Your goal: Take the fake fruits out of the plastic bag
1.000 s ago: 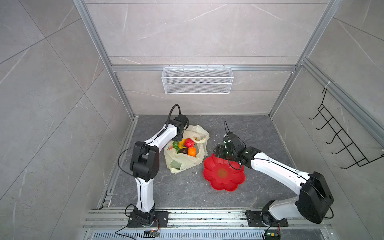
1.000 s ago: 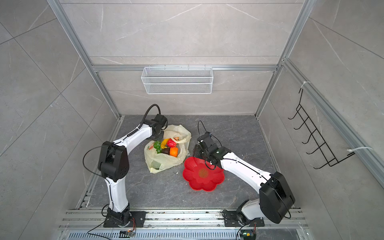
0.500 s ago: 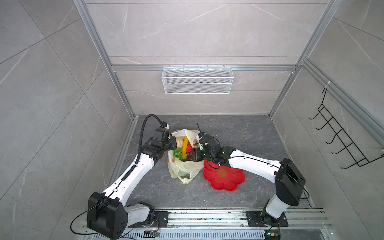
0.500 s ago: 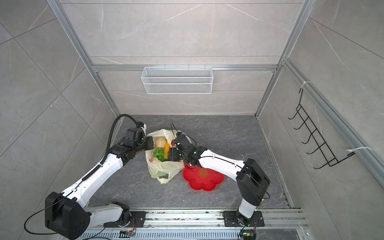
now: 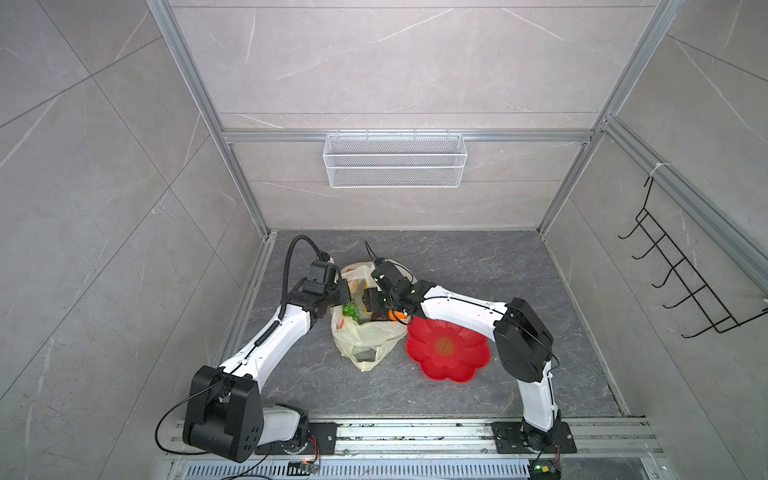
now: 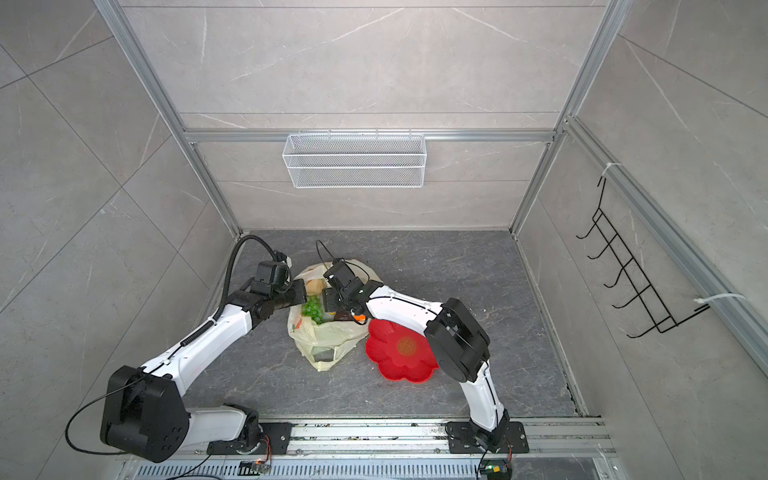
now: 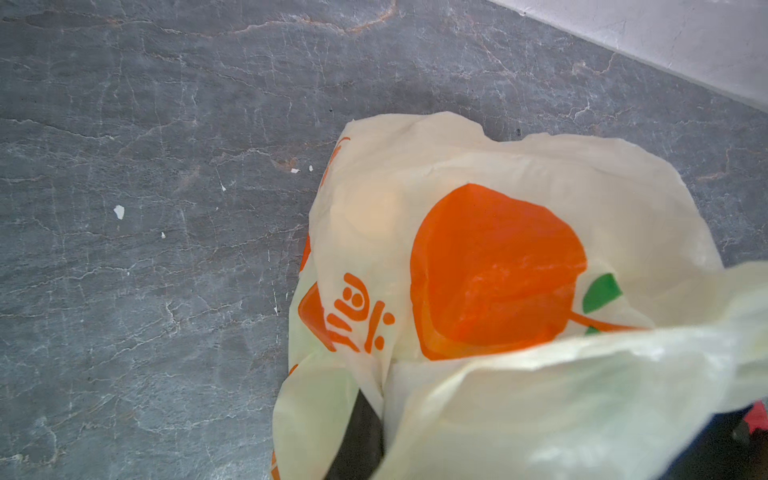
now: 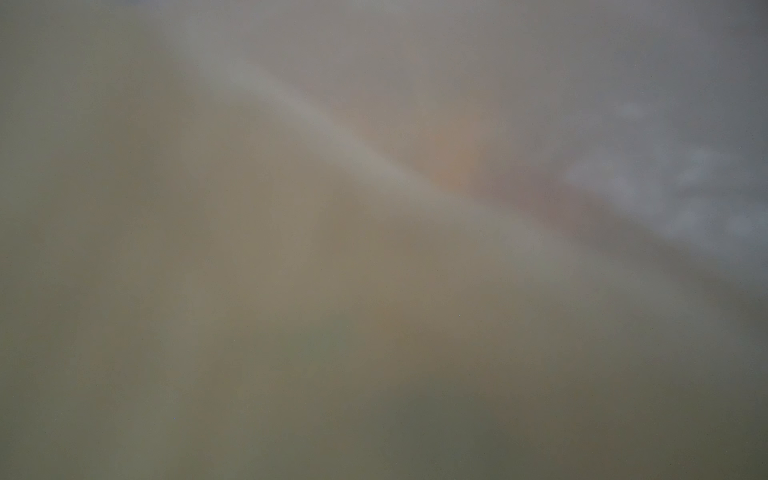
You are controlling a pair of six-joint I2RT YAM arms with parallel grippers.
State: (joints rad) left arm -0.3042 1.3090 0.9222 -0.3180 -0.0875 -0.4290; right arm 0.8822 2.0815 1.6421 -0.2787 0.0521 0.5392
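Observation:
The pale-yellow plastic bag [image 5: 370, 338] [image 6: 328, 338] lies mouth up on the grey floor. In both top views fake fruits show in its mouth: green grapes [image 5: 351, 309] [image 6: 312, 308], a cream one [image 5: 354, 285], a dark brown one [image 5: 379, 318] and an orange [image 5: 398, 319] [image 6: 360, 319]. My left gripper [image 5: 343, 291] [image 6: 300, 294] is shut on the bag's left rim. The left wrist view shows the film [image 7: 478, 249] pinched beside a dark finger [image 7: 358, 440]. My right gripper [image 5: 372, 300] [image 6: 331, 302] reaches down into the bag's mouth. Bag film blurs its wrist view and hides the jaws.
A red flower-shaped dish [image 5: 449, 351] [image 6: 401, 351] sits on the floor just right of the bag, partly under the right arm. A white wire basket [image 5: 395, 166] hangs on the back wall. A black hook rack [image 5: 681, 282] is on the right wall.
My right gripper has moved left from the dish's back edge into the bag's mouth. My left gripper has shifted from the bag's back rim to its left rim, still holding it.

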